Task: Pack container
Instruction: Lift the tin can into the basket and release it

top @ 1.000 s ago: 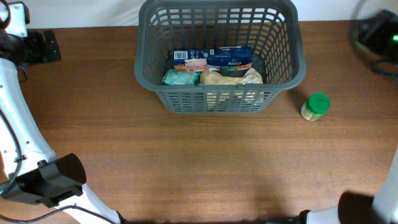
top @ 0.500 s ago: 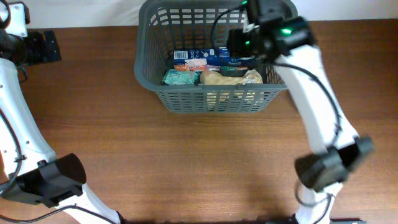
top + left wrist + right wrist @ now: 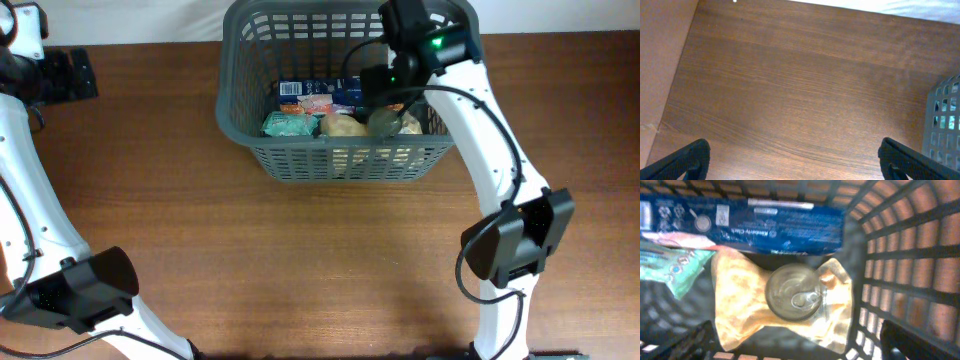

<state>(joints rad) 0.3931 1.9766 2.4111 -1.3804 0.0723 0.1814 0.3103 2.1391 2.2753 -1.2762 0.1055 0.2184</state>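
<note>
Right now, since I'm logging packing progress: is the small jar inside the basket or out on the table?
Out on the table: the jar stands to the right of the basket.

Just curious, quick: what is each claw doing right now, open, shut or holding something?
Left gripper: open, holding nothing.
Right gripper: open, over the can in the basket.

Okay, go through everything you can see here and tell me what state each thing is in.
container: upright, partly filled.
can: in the container, resting free on the yellow bag.
yellow bag: lying flat under the can.
blue box: lying in the container.
teal packet: lying beside the yellow bag.
right gripper: open, empty, above the can.
left gripper: open, empty, over the table.
</note>
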